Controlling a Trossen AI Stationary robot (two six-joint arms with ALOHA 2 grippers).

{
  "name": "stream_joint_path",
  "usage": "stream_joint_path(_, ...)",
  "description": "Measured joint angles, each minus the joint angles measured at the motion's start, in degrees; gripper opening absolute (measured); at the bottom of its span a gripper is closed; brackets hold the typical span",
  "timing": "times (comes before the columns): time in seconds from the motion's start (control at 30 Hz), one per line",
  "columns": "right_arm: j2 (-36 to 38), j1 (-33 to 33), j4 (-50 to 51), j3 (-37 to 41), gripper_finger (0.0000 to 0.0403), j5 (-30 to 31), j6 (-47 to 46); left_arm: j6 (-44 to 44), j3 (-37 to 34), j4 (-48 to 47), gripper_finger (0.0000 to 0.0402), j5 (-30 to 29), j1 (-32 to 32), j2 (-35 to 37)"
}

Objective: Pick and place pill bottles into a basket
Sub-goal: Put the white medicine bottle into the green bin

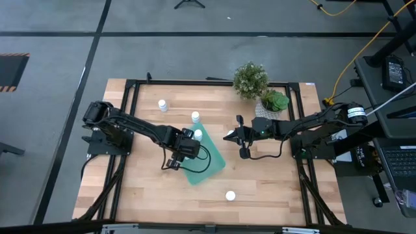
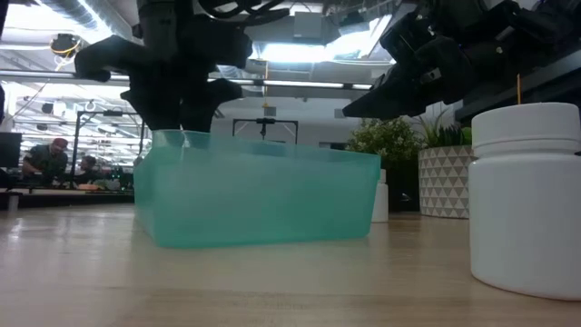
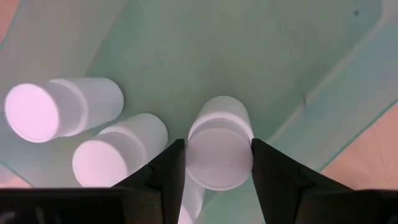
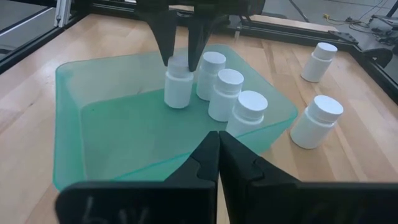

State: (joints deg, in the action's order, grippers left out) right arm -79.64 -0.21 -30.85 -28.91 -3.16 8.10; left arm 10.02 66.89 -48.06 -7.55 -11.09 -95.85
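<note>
Plainly, left claw grips a pill bottle inside the basket — right claw pinched closed; no writing legible.

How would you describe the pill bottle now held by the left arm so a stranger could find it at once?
Start at the teal basket in the middle of the wooden table. Four white pill bottles stand in a row inside it. The one meant is the end bottle gripped between the dark fingers of the left pincer; the other three stand free.
</note>
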Motion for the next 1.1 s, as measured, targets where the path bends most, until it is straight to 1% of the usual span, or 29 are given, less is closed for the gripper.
stream_joint_path(0.27, 0.0, 0.0, 0.1, 0.0, 0.0012, 0.0, 0.1, -1.8, 0.0, 0.1, 0.0152, 0.1, 0.0, 0.0)
stream_joint_path(0.5, 0.0, 0.0, 0.1, 0.0, 0.0012, 0.0, 0.1, -2.4, 0.0, -0.2, 0.0161, 0.2, -0.2, 0.0)
stream_joint_path(0.67, 0.0, 0.0, 0.1, 0.0, 0.0012, 0.0, 0.1, -4.8, 0.0, -0.2, 0.0161, 0.2, -0.2, 0.0)
stream_joint_path(0.9, 0.0, 0.0, 0.1, 0.0, 0.0012, 0.0, 0.1, -6.3, 0.0, -0.2, 0.0176, 1.3, -0.4, 0.0)
stream_joint_path(1.1, 0.0, 0.0, 0.1, 0.0, 0.0012, 0.0, 0.1, -6.5, 0.0, -0.2, 0.0180, 0.6, -0.4, 0.0)
